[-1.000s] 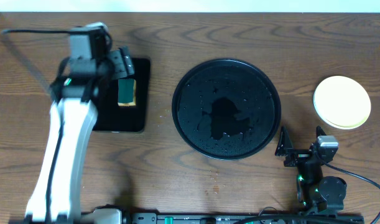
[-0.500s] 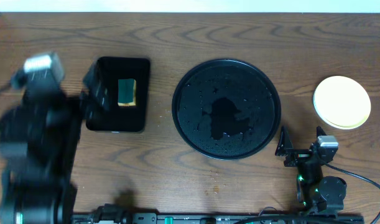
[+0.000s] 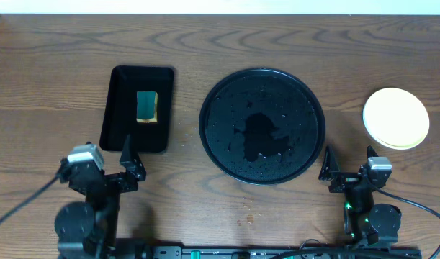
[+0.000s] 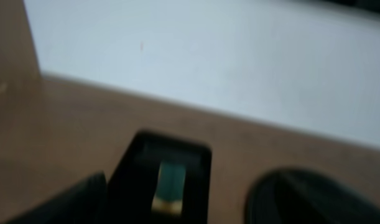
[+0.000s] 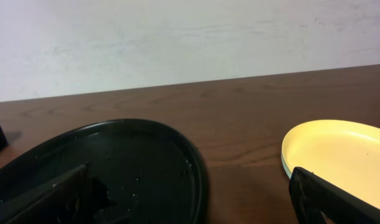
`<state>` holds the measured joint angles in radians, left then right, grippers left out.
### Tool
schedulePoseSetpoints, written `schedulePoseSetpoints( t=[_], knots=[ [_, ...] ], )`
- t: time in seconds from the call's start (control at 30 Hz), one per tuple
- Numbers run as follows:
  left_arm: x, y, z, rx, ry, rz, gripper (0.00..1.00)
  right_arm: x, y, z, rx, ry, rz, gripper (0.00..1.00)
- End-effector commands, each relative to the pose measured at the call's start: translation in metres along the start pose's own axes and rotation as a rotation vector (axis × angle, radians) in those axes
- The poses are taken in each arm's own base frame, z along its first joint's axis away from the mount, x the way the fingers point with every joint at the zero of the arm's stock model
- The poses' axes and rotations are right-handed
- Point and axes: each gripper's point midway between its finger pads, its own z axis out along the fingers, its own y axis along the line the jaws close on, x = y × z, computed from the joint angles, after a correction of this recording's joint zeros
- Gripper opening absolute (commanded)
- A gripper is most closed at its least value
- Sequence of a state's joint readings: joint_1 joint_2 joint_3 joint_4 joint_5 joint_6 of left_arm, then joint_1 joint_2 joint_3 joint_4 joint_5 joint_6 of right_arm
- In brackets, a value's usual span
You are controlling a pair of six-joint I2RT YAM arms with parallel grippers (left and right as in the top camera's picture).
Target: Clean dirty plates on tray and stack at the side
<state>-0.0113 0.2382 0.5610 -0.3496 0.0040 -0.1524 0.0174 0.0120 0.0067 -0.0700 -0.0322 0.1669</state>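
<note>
The round black tray (image 3: 261,126) sits mid-table, wet with droplets, and carries no plates. It also shows in the right wrist view (image 5: 115,168). The plates (image 3: 396,117) are stacked on the table at the far right, the pale yellow one on top and the others hidden under it. The yellow plate (image 5: 339,155) shows in the right wrist view too. My left gripper (image 3: 131,160) is open and empty at the front left, in front of the rectangular tray. My right gripper (image 3: 347,169) is open and empty at the front right, between the round tray and the stack.
A small black rectangular tray (image 3: 119,122) at the left holds a green and yellow sponge (image 3: 147,106). Both show blurred in the left wrist view, the sponge (image 4: 169,186) lying inside the tray. A white wall runs behind the table's far edge.
My left arm has pulled back from over the rectangular tray to the table's front left. The sponge stays in that tray. The right arm has not moved.
</note>
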Motion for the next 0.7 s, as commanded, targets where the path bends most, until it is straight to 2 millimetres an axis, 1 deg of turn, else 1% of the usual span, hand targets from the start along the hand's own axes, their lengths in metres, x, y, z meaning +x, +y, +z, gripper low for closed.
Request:
schedulePoseSetpoints(
  t=[0.0, 0.07, 0.13, 0.23, 0.3, 0.47, 0.6, 0.67],
  knots=[
    [-0.007, -0.009, -0.003, 0.073, -0.137, 0.005, 0.86, 0.001, 0.002, 0.0, -0.008, 0.0, -0.016, 0.99],
    [-0.016, -0.015, -0.004, 0.119, -0.25, 0.001, 0.86, 0.001, 0.002, 0.0, -0.008, 0.0, -0.016, 0.99],
    [-0.02, -0.02, -0.005, 0.156, -0.336, -0.004, 0.86, 0.001, 0.002, 0.0, -0.008, 0.0, -0.016, 0.99],
    [-0.016, -0.023, -0.005, 0.187, -0.412, -0.011, 0.86, 0.001, 0.002, 0.0, -0.008, 0.001, -0.016, 0.99],
    [-0.006, -0.022, -0.001, 0.195, -0.423, -0.013, 0.86, 0.001, 0.002, 0.0, -0.008, 0.0, -0.016, 0.99],
    [0.035, -0.015, 0.016, 0.177, -0.348, -0.008, 0.86, 0.0, 0.002, 0.0, -0.008, 0.0, -0.016, 0.99],
    [0.064, -0.003, 0.028, 0.124, -0.27, -0.006, 0.86, 0.0, 0.002, 0.0, -0.008, 0.0, -0.016, 0.99],
    [0.074, 0.005, 0.031, 0.079, -0.23, -0.007, 0.86, 0.001, 0.002, 0.0, -0.008, 0.001, -0.016, 0.99]
  ],
)
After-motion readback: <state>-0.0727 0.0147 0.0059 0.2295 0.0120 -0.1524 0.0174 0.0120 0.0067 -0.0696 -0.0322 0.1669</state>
